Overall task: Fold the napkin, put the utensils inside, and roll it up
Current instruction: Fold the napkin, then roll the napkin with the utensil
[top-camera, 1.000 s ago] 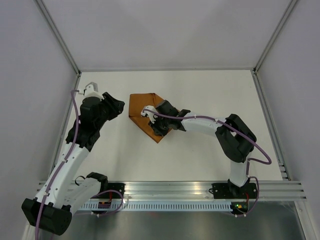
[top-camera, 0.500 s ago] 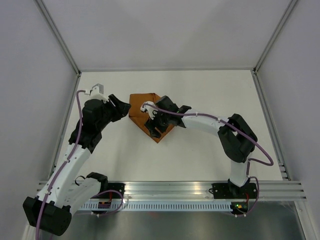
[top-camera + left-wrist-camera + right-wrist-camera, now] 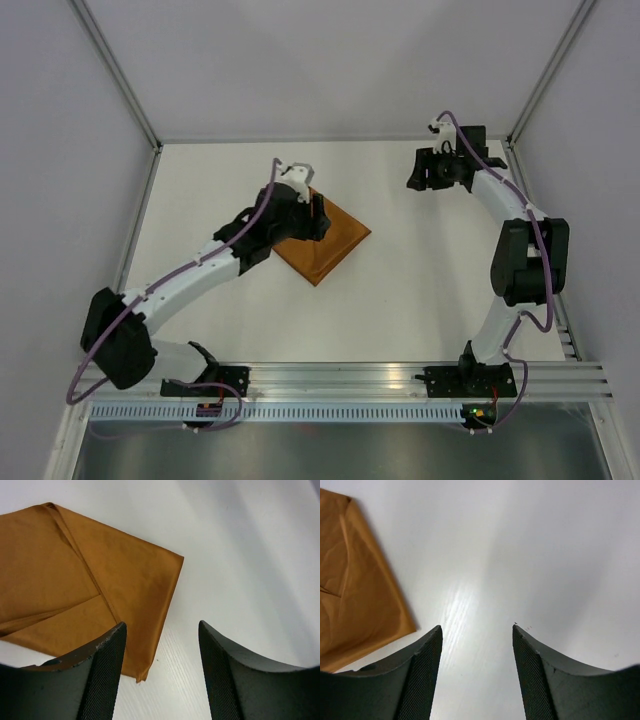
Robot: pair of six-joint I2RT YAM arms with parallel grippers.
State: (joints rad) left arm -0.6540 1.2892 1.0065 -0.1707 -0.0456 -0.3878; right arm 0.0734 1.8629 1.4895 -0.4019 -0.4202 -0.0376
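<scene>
On my top view the rust-orange brown square cloth napkin (image 3: pixel 330 245) lies folded flat on the white desk (image 3: pixel 420 300), turned like a diamond, a little to the left of the middle. The left jaws are above its middle. In the left wrist view they are released, with a wide gap between them. The napkin (image 3: pixel 75 585) fills the upper left of this view, and I see overlapping layers with a fold line. Its cloth passes under one jaw, and its edge comes just inside the gap. The other jaw stands over bare desk. I cannot tell if the jaws touch the cloth.

The right jaws are well apart from the napkin, near the far right corner of the desk. They are also released and grasp nothing. In the right wrist view the napkin (image 3: pixel 355 580) shows only at the left, with bare desk between the jaws.
</scene>
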